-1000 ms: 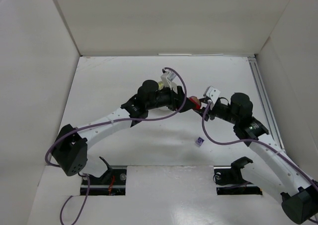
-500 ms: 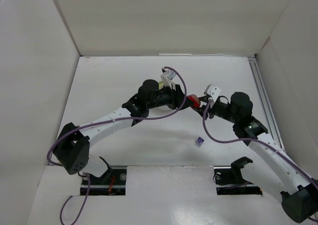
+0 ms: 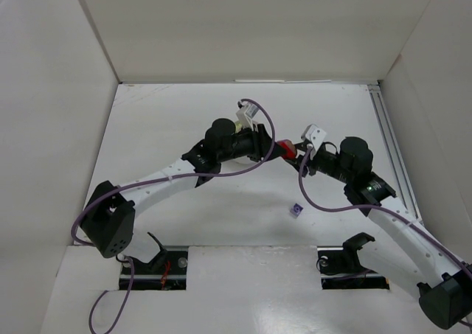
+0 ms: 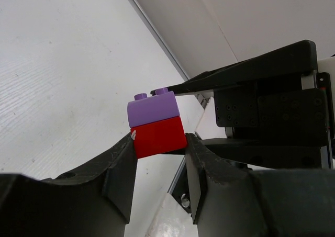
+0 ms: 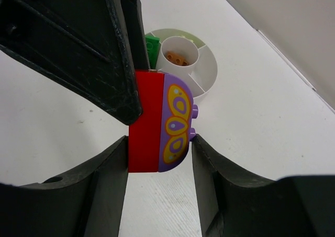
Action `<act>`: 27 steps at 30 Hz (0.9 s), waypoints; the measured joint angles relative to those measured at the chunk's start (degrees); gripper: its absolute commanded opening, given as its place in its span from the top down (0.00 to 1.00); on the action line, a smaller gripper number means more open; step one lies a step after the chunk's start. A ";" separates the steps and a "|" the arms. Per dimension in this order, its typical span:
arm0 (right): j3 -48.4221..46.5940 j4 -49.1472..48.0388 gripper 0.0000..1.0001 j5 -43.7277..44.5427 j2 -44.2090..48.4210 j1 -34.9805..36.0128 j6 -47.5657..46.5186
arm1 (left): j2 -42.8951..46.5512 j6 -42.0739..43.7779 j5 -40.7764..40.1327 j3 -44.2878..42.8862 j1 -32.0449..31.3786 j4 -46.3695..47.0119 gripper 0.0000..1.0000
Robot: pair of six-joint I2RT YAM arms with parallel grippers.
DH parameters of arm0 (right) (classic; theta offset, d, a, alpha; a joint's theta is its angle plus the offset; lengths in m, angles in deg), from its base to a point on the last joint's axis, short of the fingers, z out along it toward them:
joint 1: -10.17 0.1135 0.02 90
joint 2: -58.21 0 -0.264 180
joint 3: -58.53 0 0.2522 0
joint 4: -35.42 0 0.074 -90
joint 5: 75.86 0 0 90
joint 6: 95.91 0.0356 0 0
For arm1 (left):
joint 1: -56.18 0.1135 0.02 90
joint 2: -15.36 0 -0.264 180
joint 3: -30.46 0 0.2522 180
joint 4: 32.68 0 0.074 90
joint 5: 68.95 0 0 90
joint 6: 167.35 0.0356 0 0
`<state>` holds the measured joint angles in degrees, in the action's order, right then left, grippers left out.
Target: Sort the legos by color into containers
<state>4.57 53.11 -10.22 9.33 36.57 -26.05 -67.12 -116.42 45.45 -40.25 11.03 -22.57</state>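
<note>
A red lego (image 4: pixel 158 136) and a light purple lego (image 4: pixel 153 109) are stuck together and held in mid-air between both arms. My left gripper (image 4: pixel 159 143) is shut on the red lego, one finger against each side. My right gripper (image 5: pixel 159 148) is shut across the pair: one finger presses the red lego (image 5: pixel 146 122), the other the studs of the purple lego (image 5: pixel 178 119), which has a yellow pattern. From above, the red lego (image 3: pixel 287 151) shows between the two grippers. Below, the white dish of containers (image 5: pixel 207 72) holds green legos (image 5: pixel 153 46) and orange-brown legos (image 5: pixel 178 59).
A small purple lego (image 3: pixel 296 211) lies alone on the table in front of the arms. White walls enclose the table on the left, back and right. A metal rail (image 3: pixel 387 138) runs along the right edge.
My left gripper's jaws have closed from wide open onto the red lego. Both grippers have edged slightly left and back. The right gripper's grip has not changed.
</note>
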 measured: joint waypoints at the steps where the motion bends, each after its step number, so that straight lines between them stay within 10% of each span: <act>1: 0.00 0.07 0.51 0.00 -0.02 0.00 0.04 | 0.02 -0.28 0.00 0.24 0.04 0.33 0.87; 13: 0.61 0.00 0.09 -1.79 -0.17 1.07 0.96 | 2.49 3.17 -1.07 4.63 1.70 -0.83 0.88; 27: -5.95 9.57 0.14 -31.28 -5.84 -6.64 -9.27 | 7.87 36.22 19.58 8.92 4.37 -5.31 1.00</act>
<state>-1.38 62.68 -41.49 3.49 29.92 -35.32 -59.25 -80.20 65.04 -31.34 15.40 -27.88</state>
